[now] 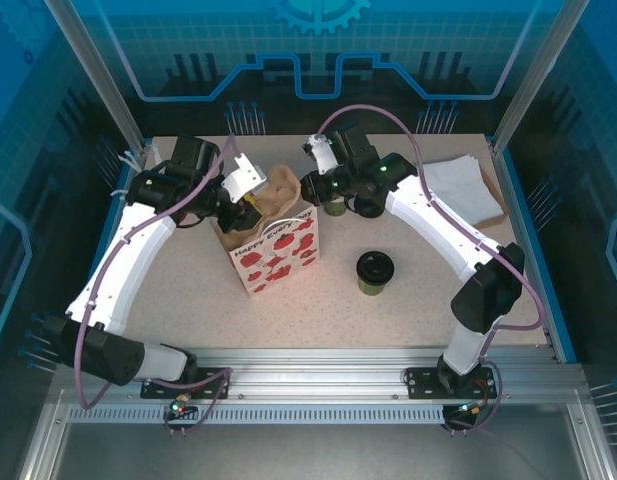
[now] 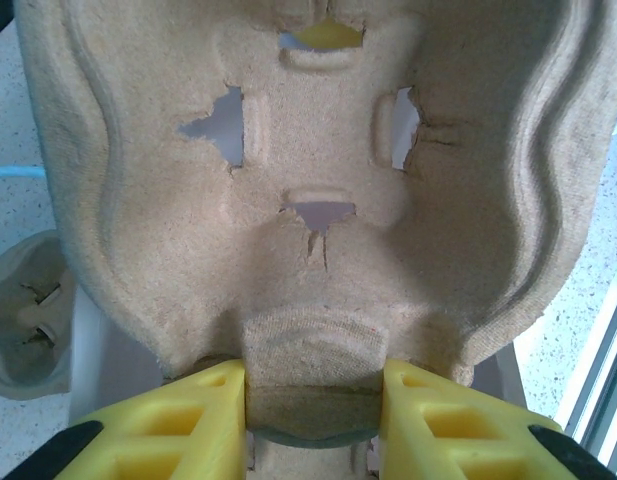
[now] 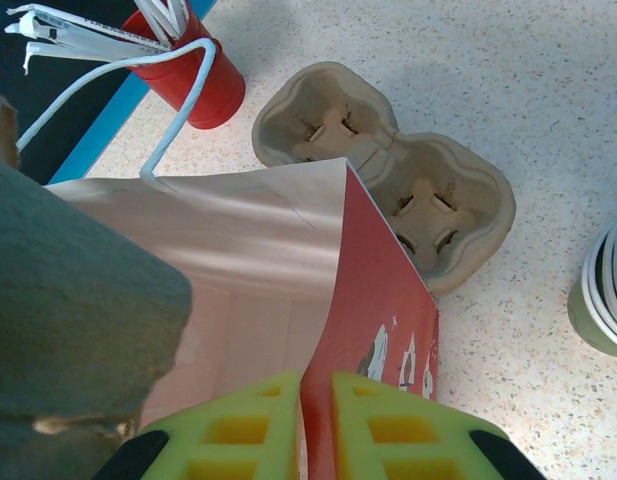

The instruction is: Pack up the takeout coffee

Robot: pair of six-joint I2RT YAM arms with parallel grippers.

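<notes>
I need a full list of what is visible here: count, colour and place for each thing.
bag: one, white with red print, open at table centre
coffee: one, green with black lid, right of the bag
held carrier: one, beige, at the bag's mouth
loose carrier: one, beige, flat on the table beside the bag
cup stack: one, green with white rims, near the loose carrier
red cup: one, red, holds white sticks, by the table's blue edge
napkins: one pile, white, far right corner
table: one, speckled beige
left gripper: one, yellow, shut on the held carrier
right gripper: one, yellow, shut on the bag's rim
</notes>
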